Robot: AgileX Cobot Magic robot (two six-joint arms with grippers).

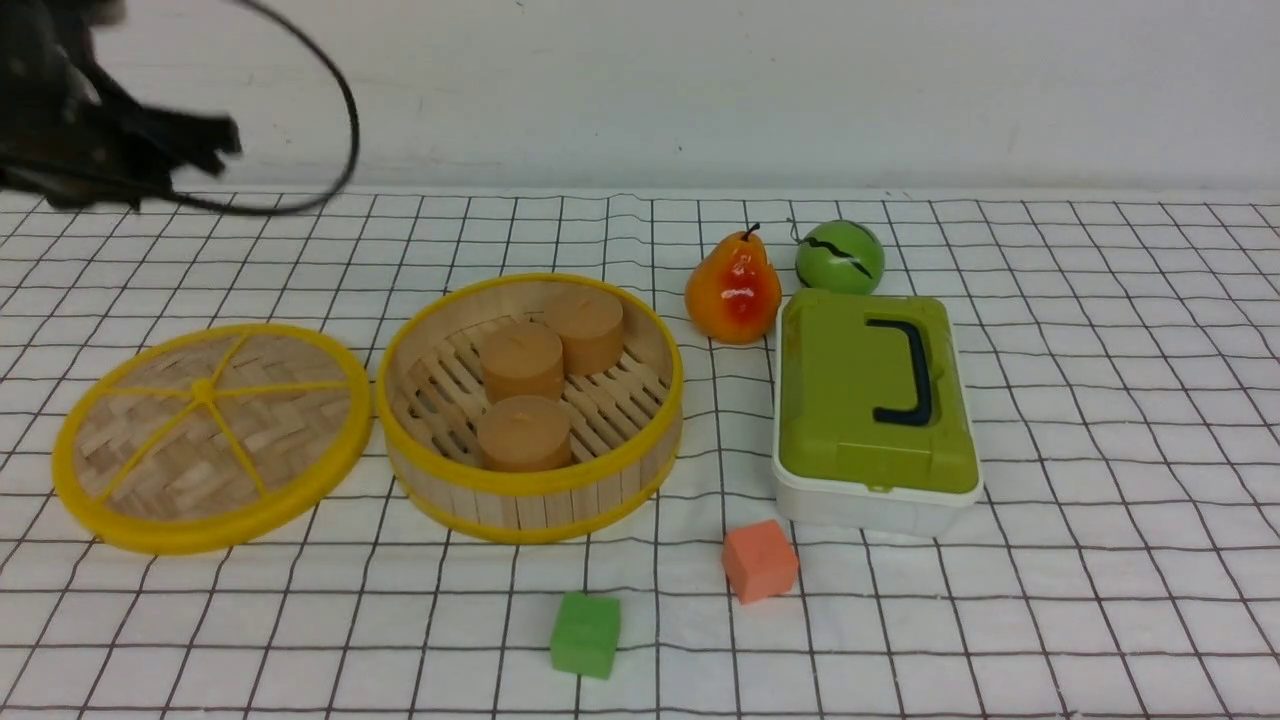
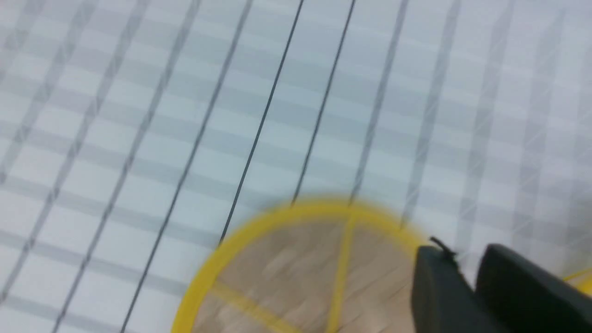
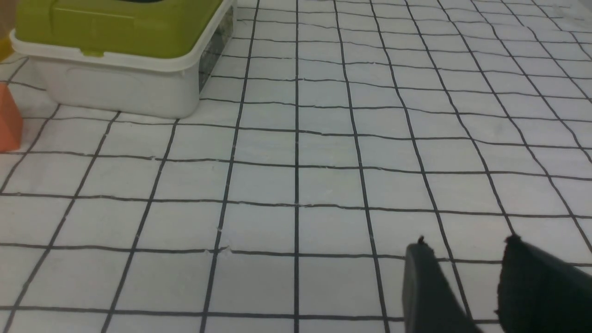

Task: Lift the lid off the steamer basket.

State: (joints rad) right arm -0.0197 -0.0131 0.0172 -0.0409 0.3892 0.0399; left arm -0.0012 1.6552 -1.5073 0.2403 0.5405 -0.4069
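The lid (image 1: 210,440) lies flat on the checked cloth, left of the steamer basket (image 1: 530,480) and just touching its rim. The basket is uncovered and holds three brown cylinders (image 1: 523,432). My left gripper (image 1: 222,140) is blurred, high above the table's far left, and holds nothing. In the left wrist view its fingers (image 2: 467,252) stand a little apart above the lid's edge (image 2: 296,273), with a bit of the basket's rim (image 2: 578,281) beside them. My right gripper (image 3: 467,245) is open and empty over bare cloth; it is out of the front view.
A white box with a green lid (image 1: 875,400) stands right of the basket and also shows in the right wrist view (image 3: 120,41). A pear (image 1: 733,290) and a green ball (image 1: 840,257) are behind it. An orange cube (image 1: 760,560) and a green cube (image 1: 586,634) lie near the front.
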